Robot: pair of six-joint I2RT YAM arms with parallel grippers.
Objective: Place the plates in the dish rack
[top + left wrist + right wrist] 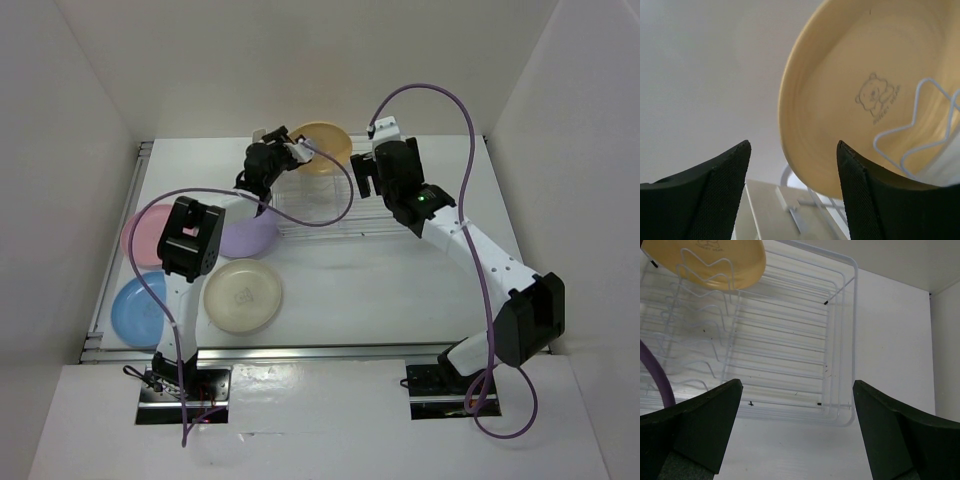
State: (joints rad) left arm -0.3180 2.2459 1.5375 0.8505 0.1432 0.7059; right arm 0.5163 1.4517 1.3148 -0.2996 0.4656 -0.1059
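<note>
Left gripper [792, 145] spread beside the orange plate [840, 90] propped in the dish rack [855, 340], right gripper [797, 382] spread too; if I retreat crooked, a finger [875, 200] could tip it.

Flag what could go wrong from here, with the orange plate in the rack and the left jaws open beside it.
The left gripper sits close to the orange plate rim; a careless retreat could knock it off the dish rack prongs.
The purple cable loops over the rack and might snag.
The right gripper hovers nearby; the arms could collide.
</note>
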